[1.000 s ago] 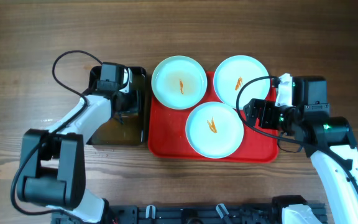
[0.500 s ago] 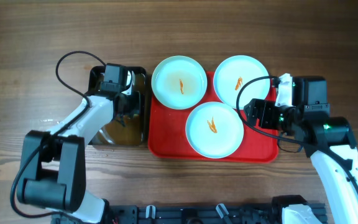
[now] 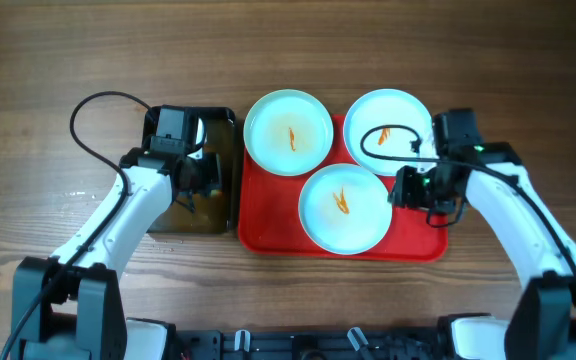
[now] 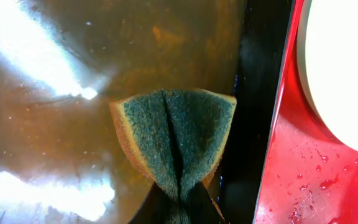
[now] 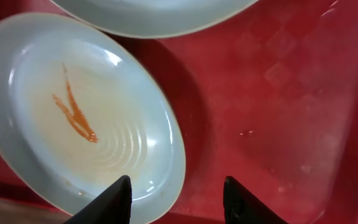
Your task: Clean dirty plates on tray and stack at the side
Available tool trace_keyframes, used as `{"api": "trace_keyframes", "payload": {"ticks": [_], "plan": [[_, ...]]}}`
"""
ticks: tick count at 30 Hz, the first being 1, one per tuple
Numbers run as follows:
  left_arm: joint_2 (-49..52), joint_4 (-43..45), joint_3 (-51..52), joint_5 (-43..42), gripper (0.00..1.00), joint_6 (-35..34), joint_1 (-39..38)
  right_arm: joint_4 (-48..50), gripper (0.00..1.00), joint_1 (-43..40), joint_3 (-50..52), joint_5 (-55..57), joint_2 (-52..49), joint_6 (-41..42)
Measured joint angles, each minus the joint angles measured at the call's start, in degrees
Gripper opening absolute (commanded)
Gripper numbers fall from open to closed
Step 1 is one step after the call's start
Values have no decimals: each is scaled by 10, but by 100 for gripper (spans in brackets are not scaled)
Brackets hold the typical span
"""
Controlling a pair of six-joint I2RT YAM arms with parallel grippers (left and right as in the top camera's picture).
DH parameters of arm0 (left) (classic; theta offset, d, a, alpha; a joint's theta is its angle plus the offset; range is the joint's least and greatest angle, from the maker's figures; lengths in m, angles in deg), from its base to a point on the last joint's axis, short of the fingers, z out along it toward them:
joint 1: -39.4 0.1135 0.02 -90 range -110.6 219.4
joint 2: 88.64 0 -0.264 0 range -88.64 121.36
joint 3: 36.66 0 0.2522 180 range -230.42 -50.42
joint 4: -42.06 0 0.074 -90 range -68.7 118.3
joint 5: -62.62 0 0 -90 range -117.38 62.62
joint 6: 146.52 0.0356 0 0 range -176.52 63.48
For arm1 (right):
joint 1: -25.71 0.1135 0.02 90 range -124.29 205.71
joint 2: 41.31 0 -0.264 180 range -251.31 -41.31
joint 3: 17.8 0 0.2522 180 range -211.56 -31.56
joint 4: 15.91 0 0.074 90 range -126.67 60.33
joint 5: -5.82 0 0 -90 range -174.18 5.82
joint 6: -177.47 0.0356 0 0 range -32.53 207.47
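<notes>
Red plastic catches the eye first: a large rectangular red plastic tray with rounded corners and a raised rim sits on the brown wooden table. It carries all three round, shallow, pale mint-white plates, each marked at the centre with thin orange sauce streaks. The far-left plate and far-right plate jut over the tray's far rim, and the near plate lies between them, closer to me. A loop of black cable hangs over the far-right one. The right gripper hovers at the right edge of the near plate with its jaws spread, one finger above the plate's rim and the other above bare tray. To the left, just beside the tray, is a narrow black basin of brownish water. There the left gripper has its jaws pinched on a sponge, yellow with a dark green scouring face, folded along a crease. The plates look stiff and glossy, with faint concentric ridges in the well. I would judge them light but slippery, the more so because droplets speckle the tray beside them. The thin upturned rim is the only real purchase, so a plate is best pinched there, on the side away from its neighbours. The sponge looks soft and soaked, and will likely give and drip.
</notes>
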Motion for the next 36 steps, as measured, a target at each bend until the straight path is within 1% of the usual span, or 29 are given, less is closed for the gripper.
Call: {"api": "trace_keyframes", "payload": {"ticks": [1,6,11,12,14,16,24,25,26,27,28,30,31,32,36], "plan": [[0,0,0,0,4,0,0,0,45,4,0,-1,-7,0],[11,0,0,0,4,-2,0,19,41,37,0,-1,-40,3],[50,5,0,0,4,-2,0,38,37,39,0,-1,-53,21],[53,7,1,0,4,-2,0,40,35,39,0,1,-56,24],[56,12,1,0,4,-2,0,42,34,39,0,4,-64,28],[56,18,1,0,4,-2,0,42,28,39,0,6,-71,28],[66,41,1,0,4,-2,0,44,26,39,0,17,-89,35],[72,44,1,0,5,-2,0,44,25,39,0,17,-89,35],[78,47,1,0,9,-2,0,44,25,39,0,19,-89,37],[80,49,1,0,8,-2,0,44,23,39,0,19,-89,37],[80,50,1,0,4,-4,0,44,17,39,0,19,-89,39],[80,51,1,0,4,-5,0,44,14,39,0,21,-89,41],[80,51,1,0,4,-6,0,44,7,39,0,21,-89,41],[80,51,1,0,4,-6,0,44,4,39,0,21,-89,41],[68,50,1,0,4,-6,0,44,4,39,0,23,-89,41]]}}
